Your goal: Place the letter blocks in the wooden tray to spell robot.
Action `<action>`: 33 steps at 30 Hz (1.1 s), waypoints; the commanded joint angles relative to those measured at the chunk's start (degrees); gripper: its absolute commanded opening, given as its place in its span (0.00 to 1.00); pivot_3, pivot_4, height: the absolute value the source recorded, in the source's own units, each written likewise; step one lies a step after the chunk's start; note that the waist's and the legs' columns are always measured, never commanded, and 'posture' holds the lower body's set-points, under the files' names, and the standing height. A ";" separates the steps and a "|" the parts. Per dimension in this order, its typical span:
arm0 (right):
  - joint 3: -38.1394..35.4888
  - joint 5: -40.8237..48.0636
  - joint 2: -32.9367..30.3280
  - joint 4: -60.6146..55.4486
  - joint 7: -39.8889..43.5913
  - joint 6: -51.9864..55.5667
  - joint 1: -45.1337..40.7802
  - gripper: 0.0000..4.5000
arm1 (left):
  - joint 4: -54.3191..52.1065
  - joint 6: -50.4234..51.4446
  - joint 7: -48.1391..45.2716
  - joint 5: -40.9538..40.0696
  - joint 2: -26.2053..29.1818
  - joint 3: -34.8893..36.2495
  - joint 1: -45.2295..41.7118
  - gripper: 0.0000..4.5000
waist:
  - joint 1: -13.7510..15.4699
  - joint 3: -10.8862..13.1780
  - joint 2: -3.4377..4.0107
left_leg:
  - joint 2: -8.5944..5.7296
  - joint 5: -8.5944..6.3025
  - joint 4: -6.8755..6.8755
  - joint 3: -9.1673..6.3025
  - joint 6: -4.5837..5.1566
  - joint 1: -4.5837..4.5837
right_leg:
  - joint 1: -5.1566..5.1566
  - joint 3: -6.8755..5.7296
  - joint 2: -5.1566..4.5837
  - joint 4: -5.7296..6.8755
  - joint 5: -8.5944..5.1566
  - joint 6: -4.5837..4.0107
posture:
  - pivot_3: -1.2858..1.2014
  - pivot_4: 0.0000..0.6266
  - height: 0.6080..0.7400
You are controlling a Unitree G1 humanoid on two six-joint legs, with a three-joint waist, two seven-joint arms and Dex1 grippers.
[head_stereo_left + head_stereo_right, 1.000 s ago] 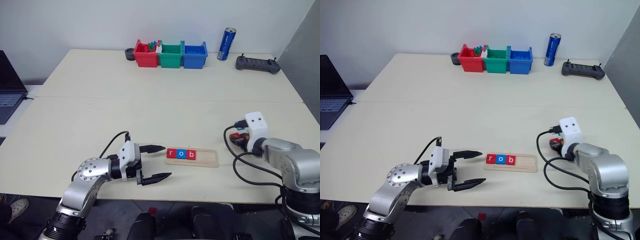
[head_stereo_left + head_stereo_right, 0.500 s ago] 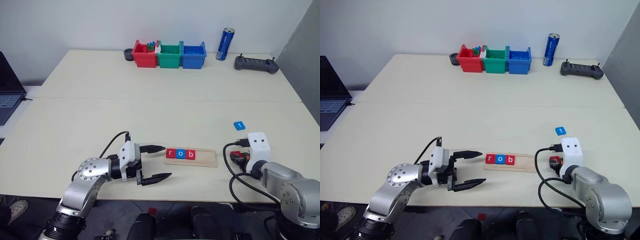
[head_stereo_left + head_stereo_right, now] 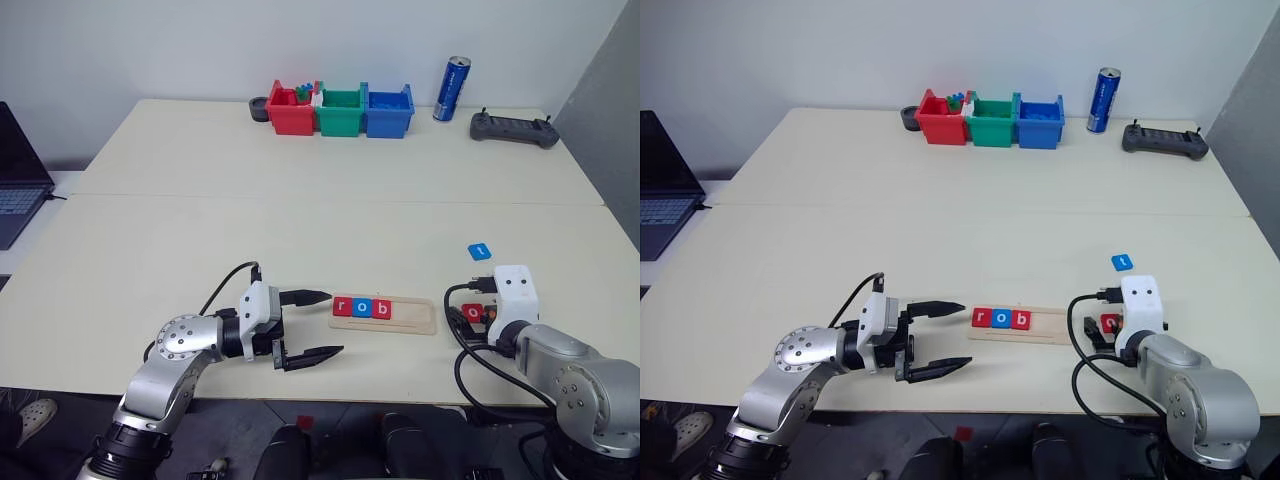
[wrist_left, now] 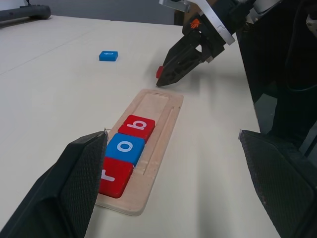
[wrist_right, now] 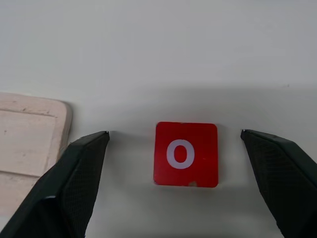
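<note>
**Three tiles in, two still out on the table**

I count r, o, b in the wooden tray (image 3: 385, 315). Red "o" tile (image 5: 186, 154) sits between my right hand's (image 5: 176, 144) spread fingers; blue tile (image 3: 480, 251) lies beyond. Left hand (image 3: 310, 325) gapes, empty. The wrist view shows that "o".

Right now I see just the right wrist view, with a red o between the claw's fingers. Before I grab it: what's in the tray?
Observer: The tray holds three tiles spelling rob at its left end; the right part is bare.
Operator: Where's the last tile?
Observer: A blue tile lies flat on the table, beyond the right claw, apart from the tray.
Operator: Is the left claw in the way?
Observer: No. The left claw is open, just off the tray's left end.
</note>
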 commanded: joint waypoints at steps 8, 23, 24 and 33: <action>0.17 5.44 -13.64 8.96 12.89 -8.19 -14.09 0.99 | 0.42 -1.48 -0.40 0.07 -0.18 0.40 -1.58 1.00 | -0.06 0.02 0.02 | -0.01 0.00 -0.03 0.02 0.01 -0.02 | -0.03 0.01 0.01 -0.02 0.00 -0.01 | 0.52 0.24 1.00; 9.73 -1.53 -40.09 49.63 73.20 -88.39 -2.50 0.99 | 0.05 -2.12 -0.31 0.30 -0.84 -0.33 -1.05 1.00 | -0.41 0.06 -0.04 | 0.09 -0.03 0.03 0.21 0.05 0.15 | 0.06 0.11 0.04 -0.01 0.03 0.04 | 0.52 0.24 1.00; 10.19 -1.72 -39.88 50.94 73.71 -89.40 -3.09 0.99 | 0.09 -2.14 -0.31 0.28 -0.83 -0.38 -1.09 1.00 | -0.43 0.06 -0.04 | 0.09 -0.02 0.03 0.21 0.05 0.15 | 0.06 0.12 0.04 -0.01 0.03 0.03 | 0.52 0.24 1.00; 16.21 -5.55 -35.87 63.14 76.09 -99.52 -8.09 0.99 | -0.22 -2.00 -0.34 0.19 -0.74 -0.60 -1.18 1.00 | -0.06 0.06 -0.04 | 0.03 -0.02 0.06 0.19 0.04 0.12 | 0.06 0.12 -0.02 -0.01 0.04 0.02 | 0.52 0.24 1.00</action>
